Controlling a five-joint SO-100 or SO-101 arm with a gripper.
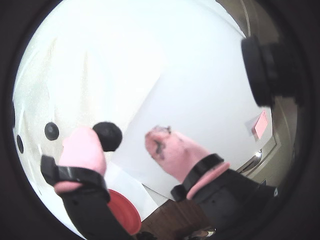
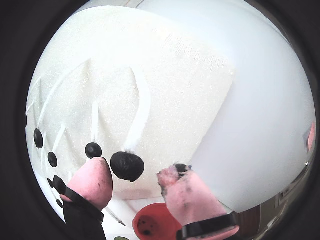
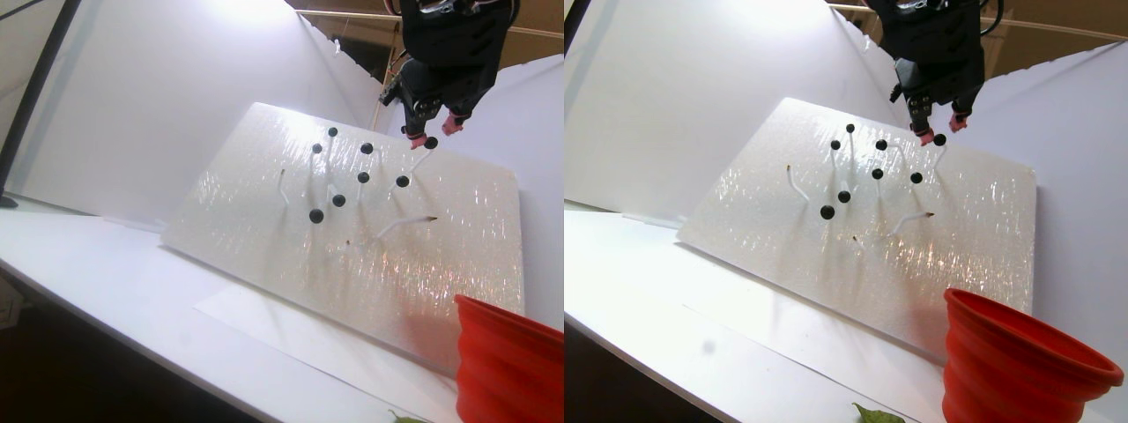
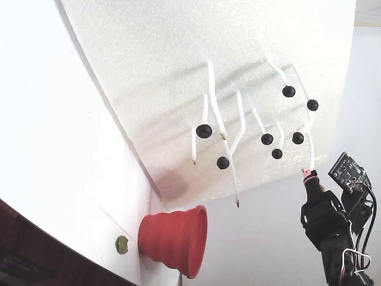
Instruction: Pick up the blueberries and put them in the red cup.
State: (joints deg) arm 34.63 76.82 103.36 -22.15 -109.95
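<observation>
**Entry: blueberry on stem, end effector closing in**

Item: blueberries (image 3: 362, 177), small glossy black balls, each sitting at the tip of a thin white stem rising from a tilted foam board (image 3: 264, 229). Judged light, firm and slick; the stems are probably bending easily. Best hold: across the ball itself, not the stem.

End effector (image 2: 134, 177): pink-tipped fingers (image 2: 92, 177) are standing spread apart, gripping nothing.

Position: the nearest berry (image 2: 127, 166) is lying between the fingertips, nearer the left-hand one in both wrist views, apparently touching it.

Destination: red cup (image 4: 175, 240) is standing on the worktop (image 3: 132, 291), well below the end effector.
</observation>
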